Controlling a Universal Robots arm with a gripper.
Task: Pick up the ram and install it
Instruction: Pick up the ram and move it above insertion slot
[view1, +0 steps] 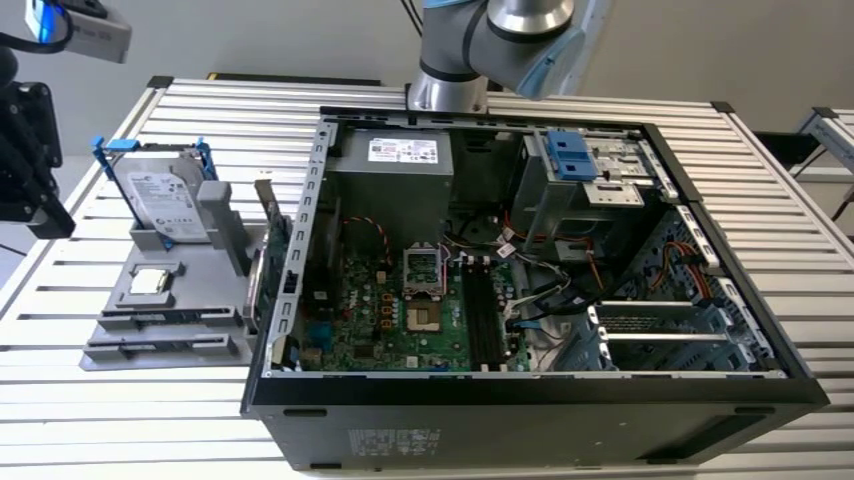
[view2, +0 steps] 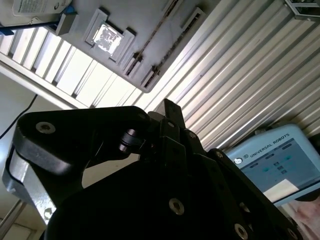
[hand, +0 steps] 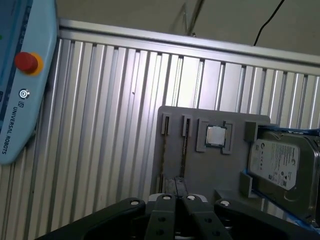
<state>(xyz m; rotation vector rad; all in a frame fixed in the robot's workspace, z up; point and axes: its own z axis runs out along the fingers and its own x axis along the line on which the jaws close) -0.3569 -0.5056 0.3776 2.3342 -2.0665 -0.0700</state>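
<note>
My gripper (view1: 47, 215) hangs at the exterior view's far left, above the slatted table and to the left of the grey parts holder (view1: 200, 300). In both wrist views its black fingertips (hand: 174, 186) (view2: 170, 106) meet, shut with nothing between them. The holder (hand: 227, 165) lies beyond the fingertips. A thin dark strip (hand: 183, 155) runs along one of its long slots; I cannot tell whether that is the ram. The open computer case (view1: 694, 215) lies to the right, its motherboard's black memory slots (view1: 483, 320) bare.
On the holder sit a silver hard drive in a blue frame (view1: 167, 195), a square processor chip (view1: 151, 282) and an upright green card (view1: 271, 262) at the case side. A pale blue teach pendant (hand: 20, 85) lies on the table beside the holder.
</note>
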